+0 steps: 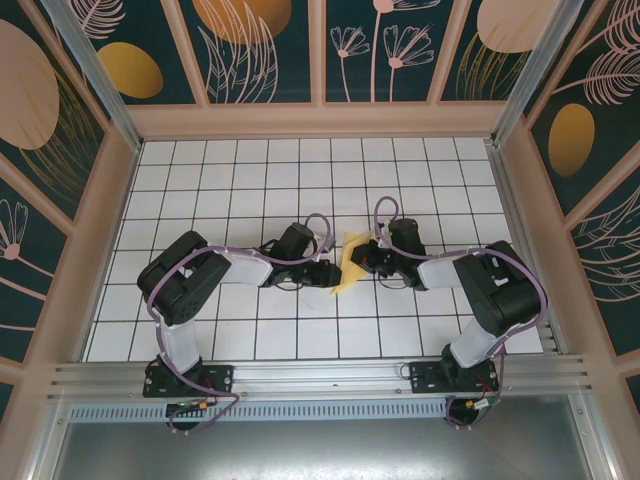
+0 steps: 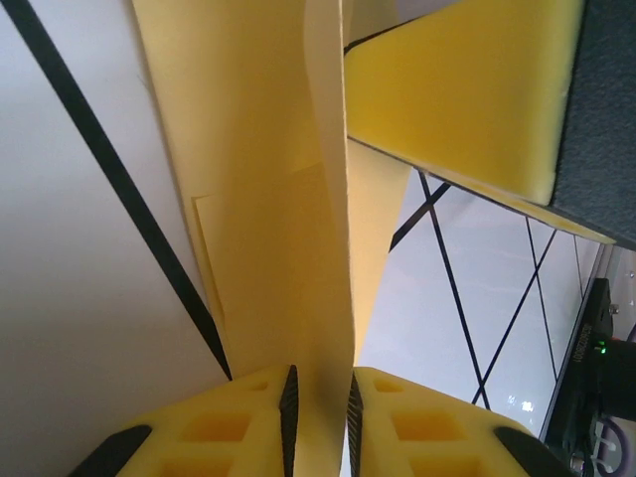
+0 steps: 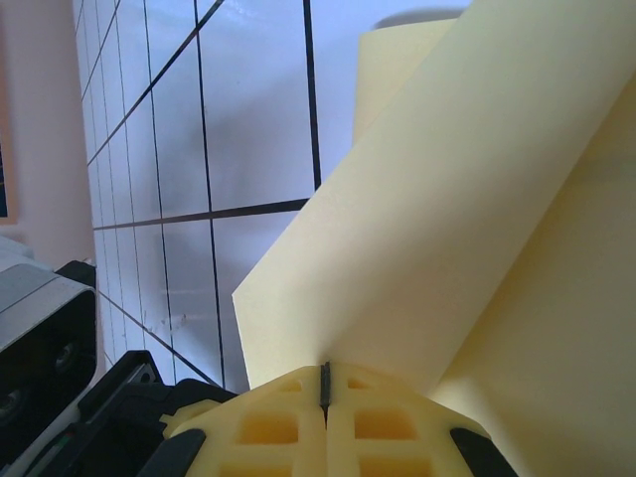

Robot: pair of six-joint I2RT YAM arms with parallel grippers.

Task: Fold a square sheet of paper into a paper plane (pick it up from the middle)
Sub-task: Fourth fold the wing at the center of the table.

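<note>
From above, the square sheet of paper (image 1: 350, 268) sat part-folded mid-counter (image 1: 250, 180) between the 2 arms. At the left wrist, the left gripper (image 2: 320, 402) stood slightly apart around it. At the right wrist, the right gripper (image 3: 325, 383) was clamped on its edge; it looked light, floppy and crease-prone, so best pinched near a fold.

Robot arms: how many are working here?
2. The left arm is bolted near-left, the right arm near-right; both reach inward to the yellow paper in the middle.
</note>
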